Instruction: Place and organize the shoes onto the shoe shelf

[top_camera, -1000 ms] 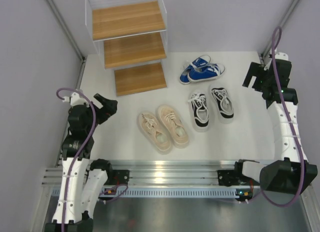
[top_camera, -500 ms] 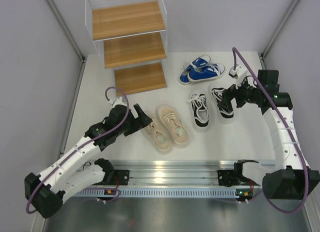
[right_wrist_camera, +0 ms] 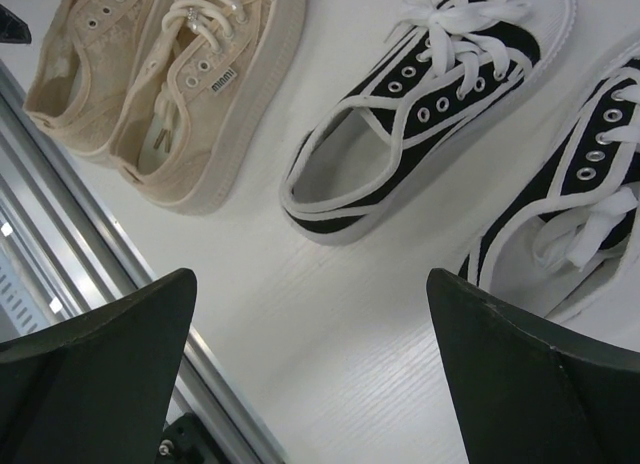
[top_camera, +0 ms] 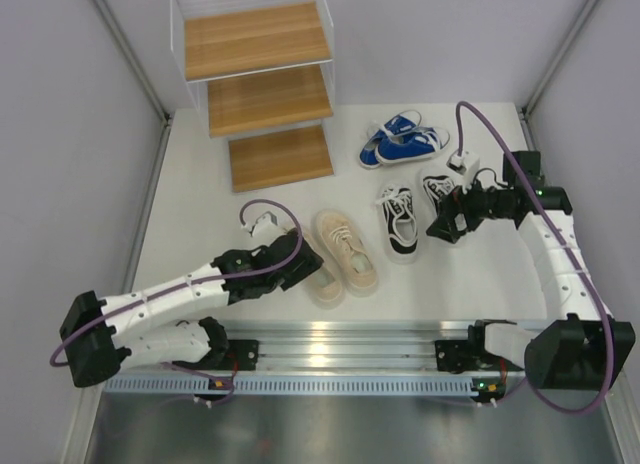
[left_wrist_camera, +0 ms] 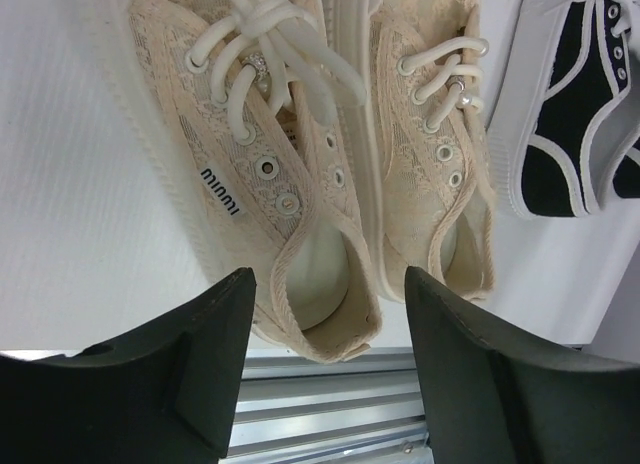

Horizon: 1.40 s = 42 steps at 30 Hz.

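Note:
Three pairs of shoes lie on the white table. The blue pair [top_camera: 405, 140] is at the back, the black-and-white pair [top_camera: 398, 222] in the middle, and the beige pair [top_camera: 346, 248] is nearest. The shoe shelf [top_camera: 258, 84] stands empty at the back left. My left gripper [top_camera: 305, 264] hangs over the left beige shoe [left_wrist_camera: 250, 154]. Its jaws [left_wrist_camera: 330, 279] are open and straddle that shoe's heel with small gaps on both sides. My right gripper [top_camera: 443, 227] is wide open [right_wrist_camera: 310, 276] over bare table beside the right black-and-white shoe [right_wrist_camera: 585, 199], holding nothing.
Grey walls close in the table on the left, back and right. A metal rail [top_camera: 340, 334] runs along the near edge, just behind the beige heels [left_wrist_camera: 330, 384]. The right arm's purple cable [top_camera: 480, 124] arcs to the right of the blue pair.
Both arms have swung in from the table's sides. The left gripper came over the left beige shoe and its jaws narrowed. The right gripper came down beside the black-and-white pair.

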Motion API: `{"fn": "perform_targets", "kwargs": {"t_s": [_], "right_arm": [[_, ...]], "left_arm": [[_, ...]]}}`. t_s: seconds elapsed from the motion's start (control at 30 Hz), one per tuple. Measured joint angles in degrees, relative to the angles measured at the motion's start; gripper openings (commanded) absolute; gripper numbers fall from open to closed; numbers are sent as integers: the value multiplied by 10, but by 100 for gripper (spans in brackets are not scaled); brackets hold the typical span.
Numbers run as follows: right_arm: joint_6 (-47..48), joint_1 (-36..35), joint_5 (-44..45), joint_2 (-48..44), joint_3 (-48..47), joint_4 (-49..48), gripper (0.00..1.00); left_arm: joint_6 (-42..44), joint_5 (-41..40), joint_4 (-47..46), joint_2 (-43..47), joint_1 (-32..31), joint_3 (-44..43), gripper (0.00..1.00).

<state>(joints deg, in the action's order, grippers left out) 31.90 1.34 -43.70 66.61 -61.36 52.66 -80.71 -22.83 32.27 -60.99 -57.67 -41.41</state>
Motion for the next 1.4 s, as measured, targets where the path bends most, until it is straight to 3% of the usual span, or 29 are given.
{"fn": "perform_targets", "kwargs": {"t_s": [0.1,0.47,0.67,0.83,0.87,1.1,1.23,1.3,1.4], "right_arm": [[-3,0,-4,0,7,-5,99],[-22,0,-28,0,18,-34,99],[-30,0,-36,-1,32,-44,99],[-33,0,-42,-10,44,-51,99],[-33,0,-43,-11,45,-51,99],[-34,0,-47,-14,47,-56,99],[-29,0,-48,-15,47,-55,99],[-26,0,-49,-17,47,-55,99],[-23,0,-52,-19,47,-55,99]], "left_arm": [[-17,-7,10,0,-3,-5,58],[-16,-16,26,-34,-7,-6,55],[-10,-21,25,-73,-8,-4,46],[-1,-29,24,-125,-12,-2,18],[1,-34,25,-127,-14,-2,0],[52,-80,31,-119,-20,1,0],[132,-146,34,-52,-13,18,0],[193,-155,27,7,10,29,0],[278,-134,-10,88,96,56,0]]}}
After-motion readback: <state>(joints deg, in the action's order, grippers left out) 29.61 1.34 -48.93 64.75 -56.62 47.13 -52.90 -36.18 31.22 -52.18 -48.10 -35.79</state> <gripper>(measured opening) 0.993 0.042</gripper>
